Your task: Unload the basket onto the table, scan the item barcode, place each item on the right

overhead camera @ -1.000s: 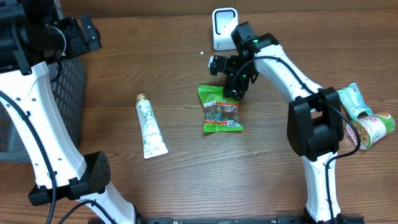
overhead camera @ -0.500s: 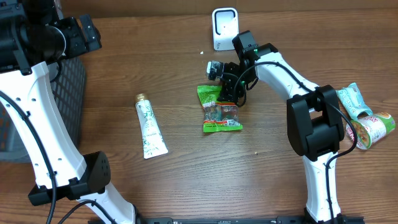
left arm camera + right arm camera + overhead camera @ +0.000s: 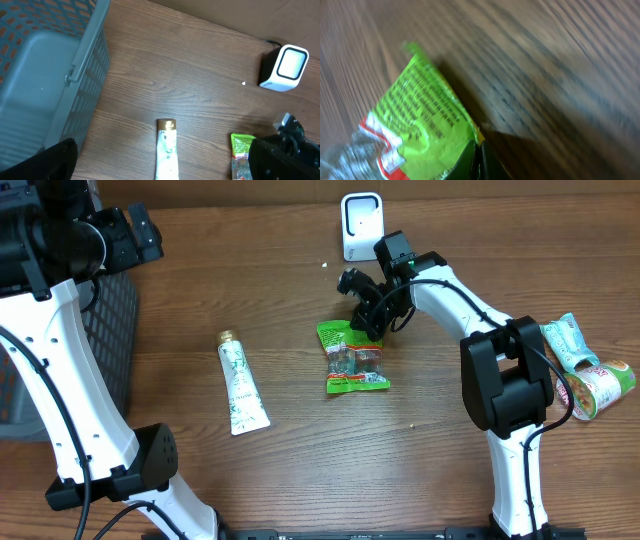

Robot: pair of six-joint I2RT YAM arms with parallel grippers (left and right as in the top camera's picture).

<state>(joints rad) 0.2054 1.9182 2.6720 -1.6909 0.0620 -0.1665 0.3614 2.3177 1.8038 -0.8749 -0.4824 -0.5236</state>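
status: the grasp step appears complete; lift and scan are not yet done. the right gripper (image 3: pixel 479 160) has its jaws closed to a narrow pinch, and in the right wrist view the two dark fingers meet at the lower centre of the frame with the right corner of the green packet (image 3: pixel 356 362) between them. this reads as a grip on the packet's edge rather than on its body. in the overhead view the packet lies flat on the table (image 3: pixel 300 470) at the centre of the frame, and the gripper sits at its upper edge, on the side towards the scanner (image 3: pixel 360 225). the rest of the packet extends down and away from the jaws, to the left in the wrist view. the scanner stands at the upper centre of the frame, above the packet and apart from it, with its pale face turned away from the table. the packet has not been presented to it. printed text shows on the green film near the pinched corner, but no barcode can be identified, so the side that must face the scanner cannot be told. the left gripper (image 3: pixel 145 237) hangs at the upper left above the basket (image 3: pixel 115 330), jaws wide, holding nothing. remaining steps, as judged: raise the packet, carry it up to the scanner, turn the barcode to the scanner face.
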